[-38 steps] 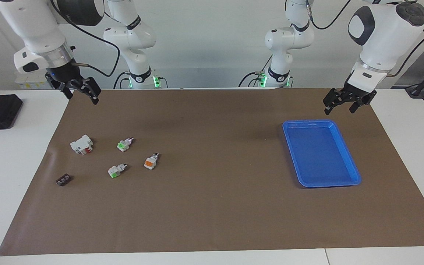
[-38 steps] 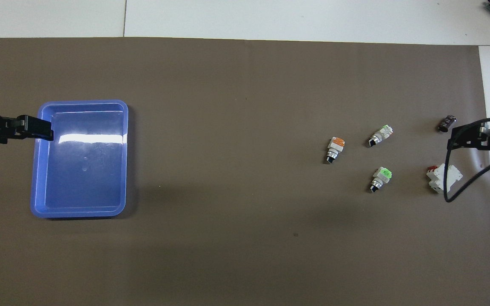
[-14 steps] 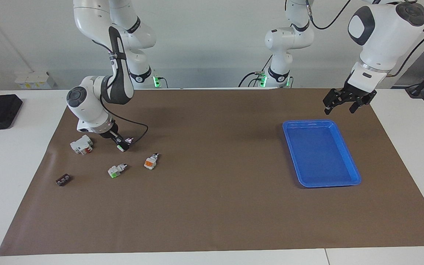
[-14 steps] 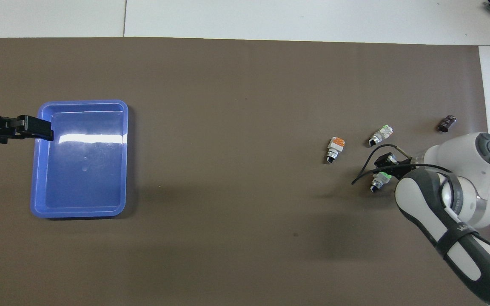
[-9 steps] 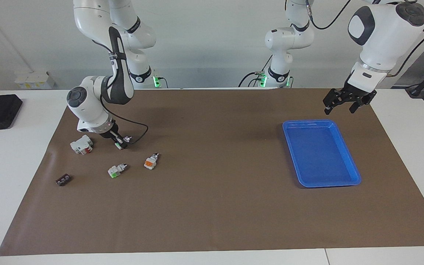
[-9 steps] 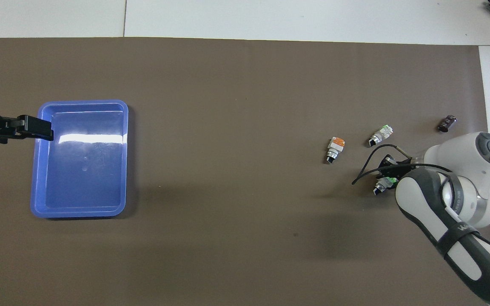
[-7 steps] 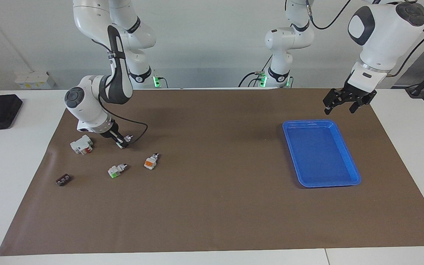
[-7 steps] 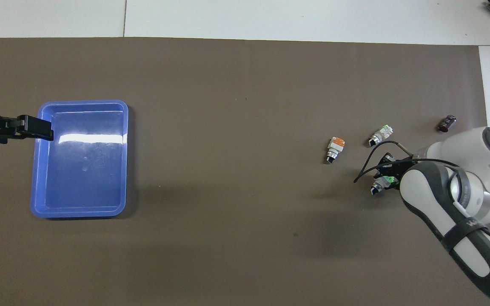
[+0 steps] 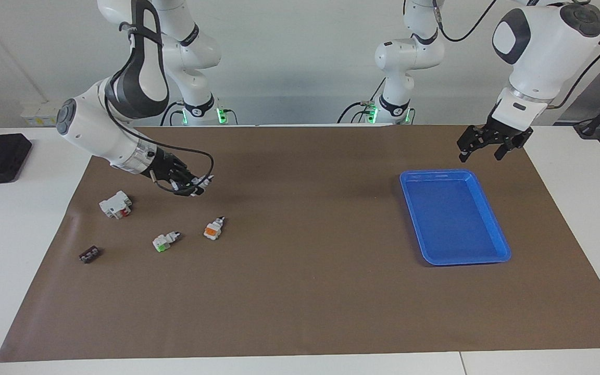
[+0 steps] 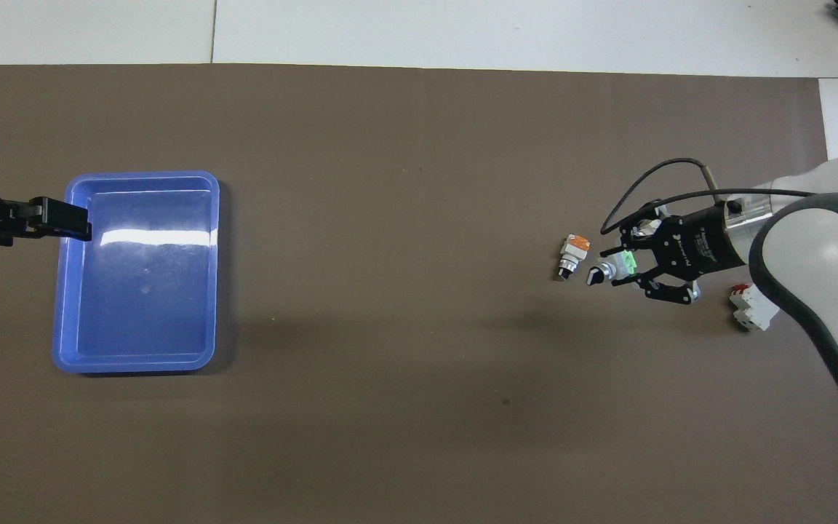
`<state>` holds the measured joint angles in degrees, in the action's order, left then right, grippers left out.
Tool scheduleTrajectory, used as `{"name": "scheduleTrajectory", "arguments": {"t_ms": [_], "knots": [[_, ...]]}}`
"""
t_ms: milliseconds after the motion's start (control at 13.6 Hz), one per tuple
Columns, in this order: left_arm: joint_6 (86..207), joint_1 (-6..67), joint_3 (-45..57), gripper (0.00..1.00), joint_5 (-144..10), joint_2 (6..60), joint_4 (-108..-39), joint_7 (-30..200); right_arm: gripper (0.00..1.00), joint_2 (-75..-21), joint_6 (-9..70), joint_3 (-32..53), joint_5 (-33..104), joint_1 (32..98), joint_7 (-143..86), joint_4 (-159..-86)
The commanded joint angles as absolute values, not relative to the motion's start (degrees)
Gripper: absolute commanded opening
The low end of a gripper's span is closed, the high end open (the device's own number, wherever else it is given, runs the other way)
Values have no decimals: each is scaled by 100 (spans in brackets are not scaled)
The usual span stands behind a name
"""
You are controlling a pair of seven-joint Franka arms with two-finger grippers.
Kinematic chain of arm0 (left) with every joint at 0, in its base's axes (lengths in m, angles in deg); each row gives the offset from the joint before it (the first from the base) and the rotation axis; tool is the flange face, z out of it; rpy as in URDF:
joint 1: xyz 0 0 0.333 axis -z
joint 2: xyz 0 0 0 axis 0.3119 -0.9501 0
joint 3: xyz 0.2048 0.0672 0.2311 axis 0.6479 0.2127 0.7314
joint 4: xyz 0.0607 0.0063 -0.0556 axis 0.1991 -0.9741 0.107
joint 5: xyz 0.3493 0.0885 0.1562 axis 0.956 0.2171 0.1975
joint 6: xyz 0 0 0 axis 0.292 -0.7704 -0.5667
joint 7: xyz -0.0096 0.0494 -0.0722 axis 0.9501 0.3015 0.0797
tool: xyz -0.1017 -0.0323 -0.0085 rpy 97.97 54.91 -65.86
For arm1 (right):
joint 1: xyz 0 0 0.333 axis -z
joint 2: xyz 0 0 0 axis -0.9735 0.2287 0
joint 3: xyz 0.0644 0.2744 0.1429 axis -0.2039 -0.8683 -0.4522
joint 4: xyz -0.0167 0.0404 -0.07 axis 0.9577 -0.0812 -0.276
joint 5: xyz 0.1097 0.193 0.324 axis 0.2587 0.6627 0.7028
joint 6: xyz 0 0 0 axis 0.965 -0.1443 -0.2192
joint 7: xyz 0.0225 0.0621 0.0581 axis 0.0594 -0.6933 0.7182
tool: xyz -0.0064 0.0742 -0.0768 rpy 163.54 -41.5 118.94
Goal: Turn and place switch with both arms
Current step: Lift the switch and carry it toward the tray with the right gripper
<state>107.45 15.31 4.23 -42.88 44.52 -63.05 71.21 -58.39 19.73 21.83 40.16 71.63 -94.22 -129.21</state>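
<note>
My right gripper (image 9: pixel 196 185) is shut on a white switch (image 10: pixel 628 261) with a green face. It holds the switch in the air with the black-tipped stem (image 10: pixel 595 275) pointing toward the left arm's end. In the overhead view the right gripper (image 10: pixel 617 269) is over the mat beside an orange-faced switch (image 9: pixel 213 228) (image 10: pixel 573 254). A second green-faced switch (image 9: pixel 164 241) lies on the mat and is hidden under the gripper in the overhead view. My left gripper (image 9: pixel 481 151) (image 10: pixel 62 218) waits open and empty over the blue tray's rim.
The blue tray (image 9: pixel 466 262) (image 10: pixel 141 175) lies at the left arm's end of the brown mat. A larger white block with a red part (image 9: pixel 115 204) (image 10: pixel 752 306) and a tiny dark strip (image 9: pixel 89 254) lie at the right arm's end.
My right arm came down, shut on the green-faced switch nearest the robots, lifted it off the mat and swung it toward the table's middle. The left arm has not moved.
</note>
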Motion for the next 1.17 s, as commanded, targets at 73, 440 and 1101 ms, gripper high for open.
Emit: {"name": "scheduleTrajectory", "arguments": {"t_ms": [73,440,1101], "knots": [[10729,1475,393,100,-4202,4581,-6421,7168,0,-5837,2218,1760,5143,6792,-11113,-12291],[10729,1475,393,100,-4202,4581,-6421,7168,0,-5793,4281,1477,6086,5457,-12311,-12263],[10711,1562,375,100,-4202,4590,-6421,7177,0,-5609,6261,1477,7440,4085,-12445,-12255]]}}
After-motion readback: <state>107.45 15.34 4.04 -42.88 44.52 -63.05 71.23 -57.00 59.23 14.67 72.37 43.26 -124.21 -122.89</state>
